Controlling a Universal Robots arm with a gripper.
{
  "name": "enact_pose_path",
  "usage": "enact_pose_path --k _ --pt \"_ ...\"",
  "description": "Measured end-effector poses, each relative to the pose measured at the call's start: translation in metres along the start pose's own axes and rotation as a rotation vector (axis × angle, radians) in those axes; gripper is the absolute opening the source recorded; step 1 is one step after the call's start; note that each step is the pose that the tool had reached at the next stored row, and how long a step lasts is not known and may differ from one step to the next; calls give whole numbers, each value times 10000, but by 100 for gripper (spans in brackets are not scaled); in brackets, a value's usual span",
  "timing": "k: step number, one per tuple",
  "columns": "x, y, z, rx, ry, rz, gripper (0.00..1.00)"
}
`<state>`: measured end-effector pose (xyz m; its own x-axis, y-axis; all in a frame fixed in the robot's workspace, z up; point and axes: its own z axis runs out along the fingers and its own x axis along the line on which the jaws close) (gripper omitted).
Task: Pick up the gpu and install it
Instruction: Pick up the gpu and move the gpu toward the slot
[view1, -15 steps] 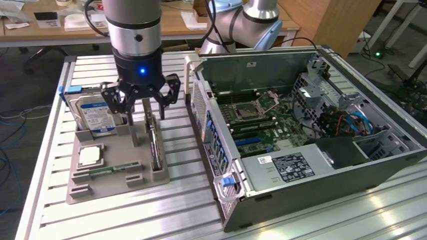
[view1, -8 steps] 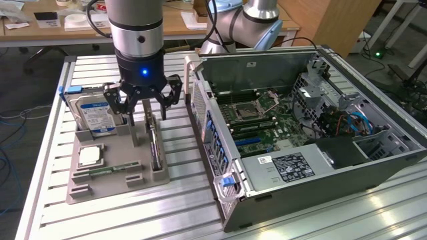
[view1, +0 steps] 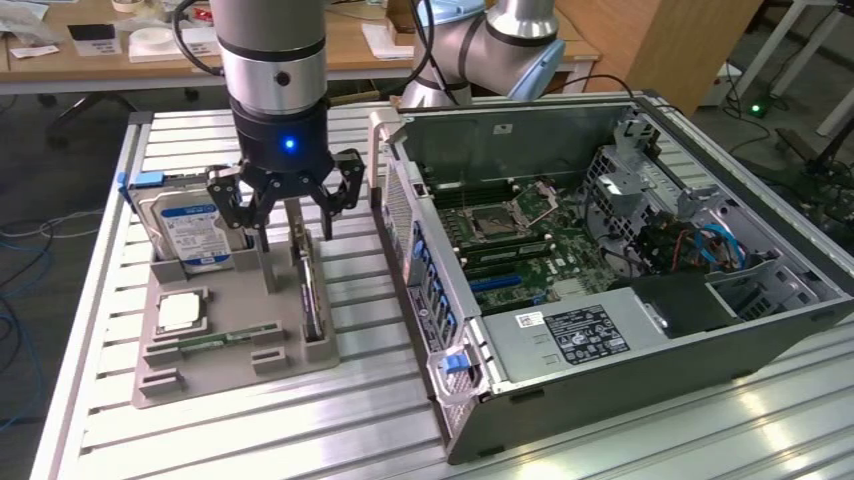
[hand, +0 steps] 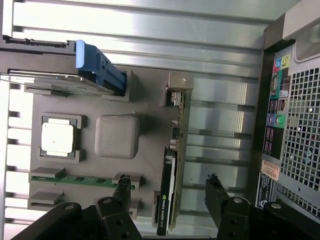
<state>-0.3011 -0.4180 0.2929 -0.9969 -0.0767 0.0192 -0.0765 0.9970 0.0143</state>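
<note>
Gpu (view1: 311, 300): seated on its long edge in a slot of the gray holder tray (view1: 220, 385), left of centre in the exterior view, on the tray side nearest the computer case (view1: 641, 390). Gripper (view1: 294, 232): directly above the card, jaws wide apart, one on each side of it, clamped on nothing. Close around: gray post (view1: 274, 262) just beside the card, under the gripper; hard drive (view1: 187, 228) upright at the tray's upper-left end; processor (view1: 180, 312) lying flat and memory stick (view1: 214, 342) standing on its long edge toward the lower left. Case open-sided on the slatted table (view1: 267, 430), across the right half of the frame, just beside the tray.
</note>
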Motion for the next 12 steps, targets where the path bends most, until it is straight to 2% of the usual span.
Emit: enact_pose_path --k 4,12 --pt "-1 0 14 6 0 -2 71" --pt "-5 -11 156 8 8 -9 71"
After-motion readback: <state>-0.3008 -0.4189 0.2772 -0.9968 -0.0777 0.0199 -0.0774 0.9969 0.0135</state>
